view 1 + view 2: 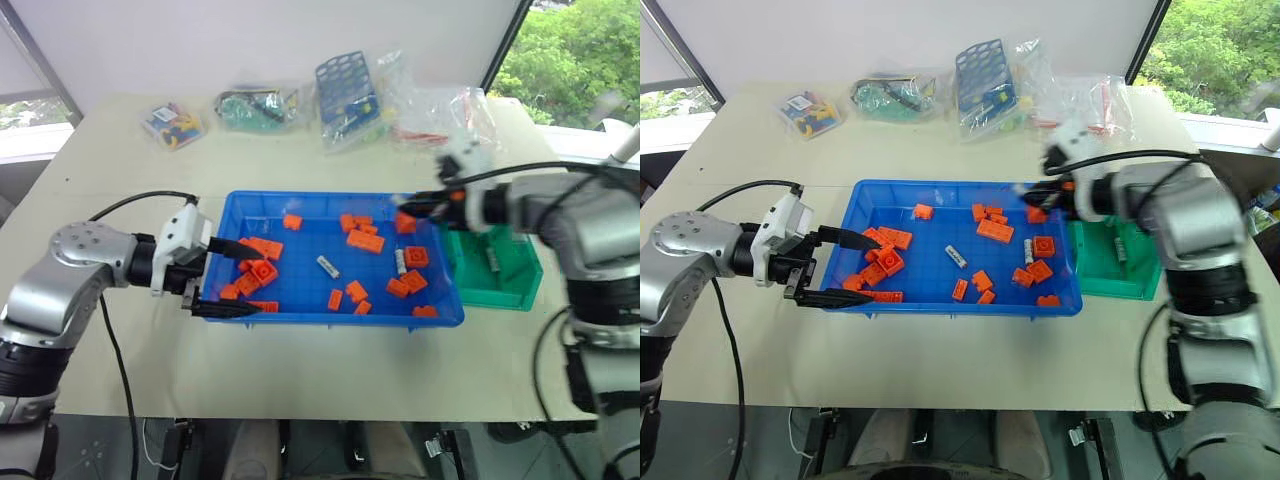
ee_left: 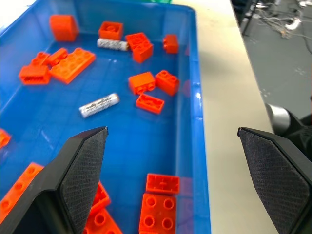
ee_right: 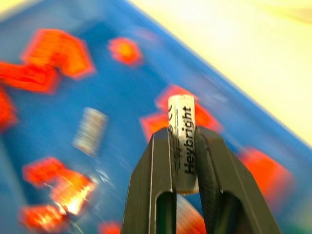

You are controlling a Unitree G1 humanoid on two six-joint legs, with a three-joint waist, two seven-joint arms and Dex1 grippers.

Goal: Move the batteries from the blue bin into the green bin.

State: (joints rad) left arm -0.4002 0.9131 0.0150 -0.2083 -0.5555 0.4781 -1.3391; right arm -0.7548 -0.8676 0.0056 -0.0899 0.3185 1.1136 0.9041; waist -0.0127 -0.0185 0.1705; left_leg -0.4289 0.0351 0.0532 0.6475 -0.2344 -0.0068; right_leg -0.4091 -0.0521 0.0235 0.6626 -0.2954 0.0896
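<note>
Pinching one battery (image 3: 182, 141) by its end, the right gripper (image 3: 184, 146) could drop it before reaching the green bin (image 1: 520, 283); the left gripper (image 2: 180, 170) gaped empty.

The blue bin (image 1: 300, 205) sits at the centre of the table (image 1: 120, 170), with the green bin (image 1: 505, 285) touching its right side. Bricks (image 1: 365, 240) lie scattered inside the blue bin, and two batteries (image 1: 328, 267) lie among them one near its middle and one toward its right side. Bags (image 1: 255, 108) line the table's upper edge.
</note>
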